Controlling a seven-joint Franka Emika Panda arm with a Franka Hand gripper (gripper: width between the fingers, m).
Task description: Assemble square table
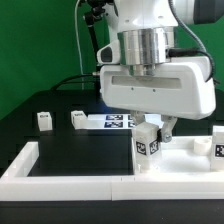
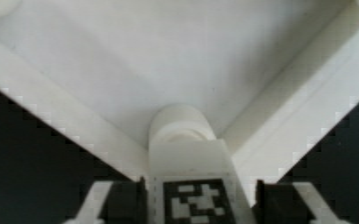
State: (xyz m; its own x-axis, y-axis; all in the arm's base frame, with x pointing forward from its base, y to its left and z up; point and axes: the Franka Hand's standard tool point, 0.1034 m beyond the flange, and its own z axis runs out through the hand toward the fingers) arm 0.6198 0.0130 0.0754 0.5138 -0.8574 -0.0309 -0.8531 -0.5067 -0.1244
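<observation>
My gripper (image 1: 152, 135) is shut on a white block leg (image 1: 147, 146) with a black-and-white tag, holding it upright at the corner of the white square panel (image 1: 190, 160) nearest the exterior view's left. In the wrist view the leg (image 2: 186, 160) sits between my fingers (image 2: 108, 203), with my gripper (image 2: 195, 205) closed round it and the panel (image 2: 176, 50) and its raised rim spreading out beyond. Two more legs (image 1: 43, 120) (image 1: 78, 118) lie at the back on the exterior view's left. Another leg (image 1: 219, 143) stands at the right edge.
The long white L-shaped border wall (image 1: 60, 172) runs along the front and up the exterior view's left side. The marker board (image 1: 115, 122) lies at the back behind my gripper. The table is black, with a green backdrop behind it.
</observation>
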